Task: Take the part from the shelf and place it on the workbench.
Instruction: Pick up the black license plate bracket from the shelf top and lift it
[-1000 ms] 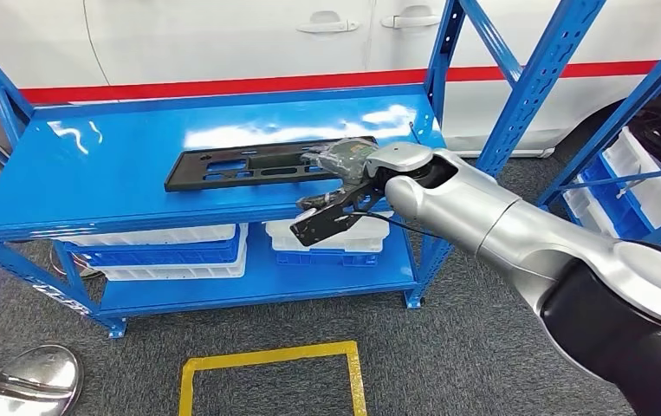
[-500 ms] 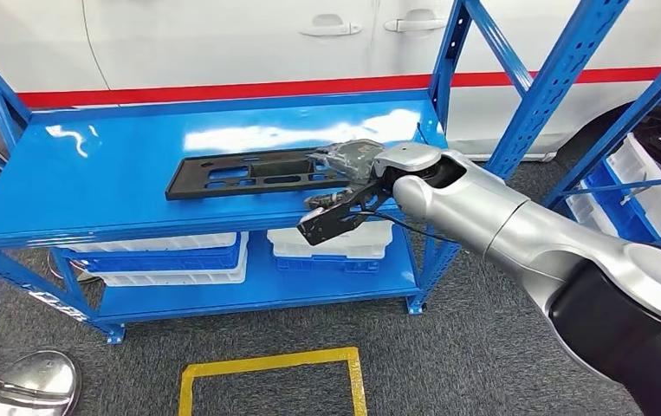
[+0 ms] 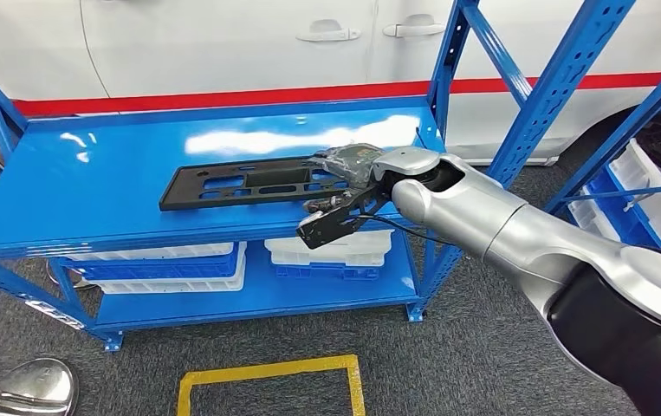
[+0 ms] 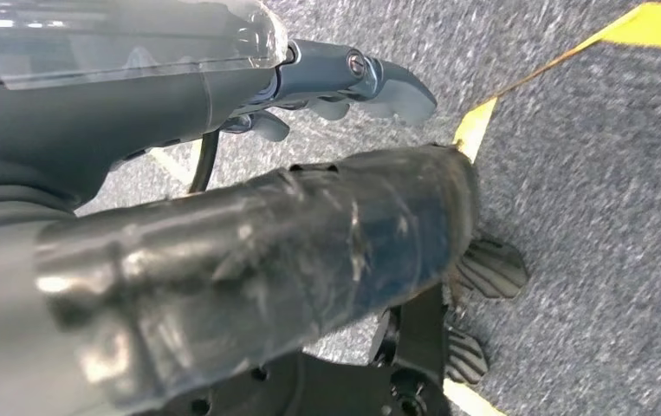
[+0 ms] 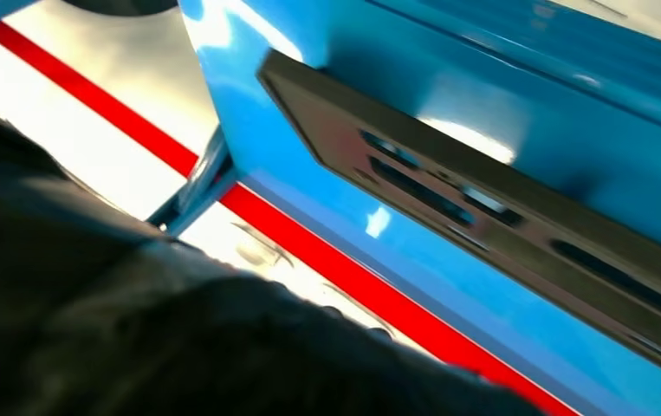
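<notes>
part (image 3: 244,184): long flat black panel with slots, over the top deck of the blue shelf (image 3: 93,186); its right end sits under the right hand (image 3: 344,173); compared with a second ago the left end has swung toward the front edge and the whole panel sits further left and lower in the head view; some of that shift is the camera moving, since shelf and floor marks have drifted too; but the panel's angle to the deck edge has changed, so i judge the part itself is being moved; right wrist view shows the part (image 5: 517,225) over the blue deck.

right hand: wrapped in crinkled clear cover, lying over the part's right end; fingers hidden, so cannot tell whether it grips the panel or only presses on it; a dark bracket with a cable hangs below the wrist, past the shelf's front edge.

left hand (image 4: 344,82): hanging low over grey carpet, fingers curled in, nothing in them.

meaning: pick-up stage in progress; the part is still over the shelf; workbench not seen.

around: white bins (image 3: 327,247) on the lower deck; yellow floor square (image 3: 266,368); white car with red stripe (image 3: 223,43) behind.
</notes>
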